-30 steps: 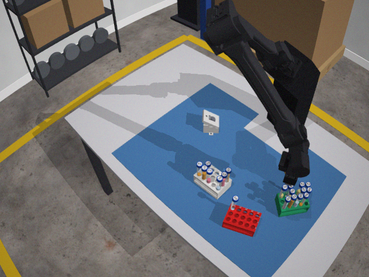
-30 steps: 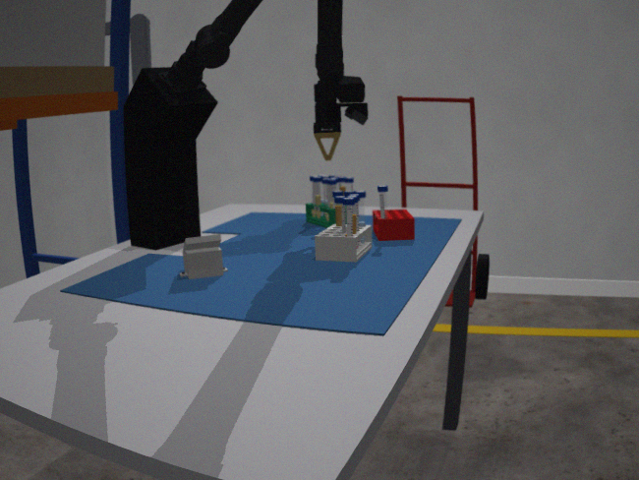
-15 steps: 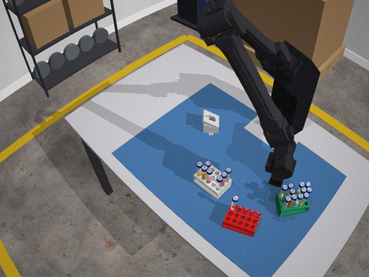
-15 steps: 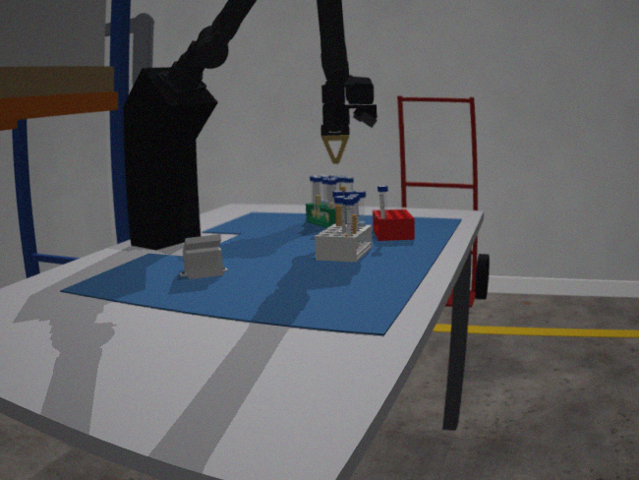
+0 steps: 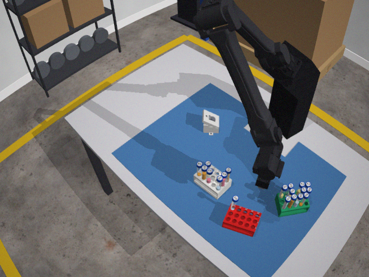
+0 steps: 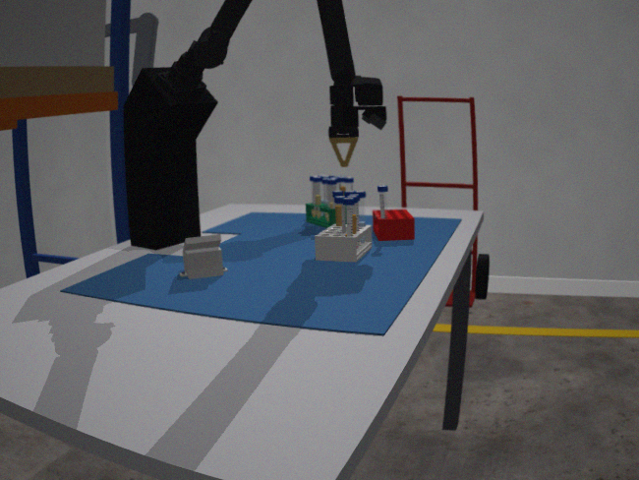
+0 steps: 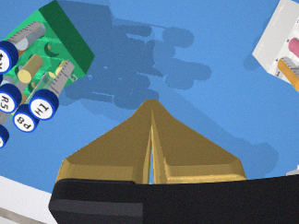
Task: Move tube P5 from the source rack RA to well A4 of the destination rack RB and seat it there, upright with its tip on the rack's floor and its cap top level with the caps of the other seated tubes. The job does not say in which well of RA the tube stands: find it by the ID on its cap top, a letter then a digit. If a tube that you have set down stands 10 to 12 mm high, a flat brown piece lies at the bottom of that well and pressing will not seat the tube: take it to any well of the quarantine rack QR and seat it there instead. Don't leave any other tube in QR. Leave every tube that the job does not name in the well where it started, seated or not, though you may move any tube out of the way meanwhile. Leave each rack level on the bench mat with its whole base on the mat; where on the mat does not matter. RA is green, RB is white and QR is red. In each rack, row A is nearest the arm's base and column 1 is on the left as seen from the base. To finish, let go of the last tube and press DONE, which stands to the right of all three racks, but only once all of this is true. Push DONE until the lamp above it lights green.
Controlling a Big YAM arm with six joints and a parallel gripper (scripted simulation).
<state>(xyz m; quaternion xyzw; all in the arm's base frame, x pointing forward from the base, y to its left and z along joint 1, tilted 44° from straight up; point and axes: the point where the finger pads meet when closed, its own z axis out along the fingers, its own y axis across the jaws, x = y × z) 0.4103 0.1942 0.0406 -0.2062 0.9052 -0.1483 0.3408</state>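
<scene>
My gripper [image 5: 262, 185] is shut and empty. It hangs well above the blue mat between the green rack RA [image 5: 292, 206] and the white rack RB [image 5: 212, 181]; it also shows in the exterior view [image 6: 343, 159] and the wrist view [image 7: 150, 106]. RA holds several blue-capped tubes; the wrist view shows caps H1 [image 7: 44, 104], P8 [image 7: 25, 122] and R5 [image 7: 7, 99] at its left edge. One tube [image 5: 235, 198] stands in the far corner of the red rack QR [image 5: 242, 219]. RB [image 7: 282, 41] holds several tubes.
The grey DONE box [image 5: 210, 121] stands on the mat beyond RB, lamp unlit. The arm's black base block [image 5: 293, 98] rises at the mat's far right notch. The table's front edge lies just past QR and RA.
</scene>
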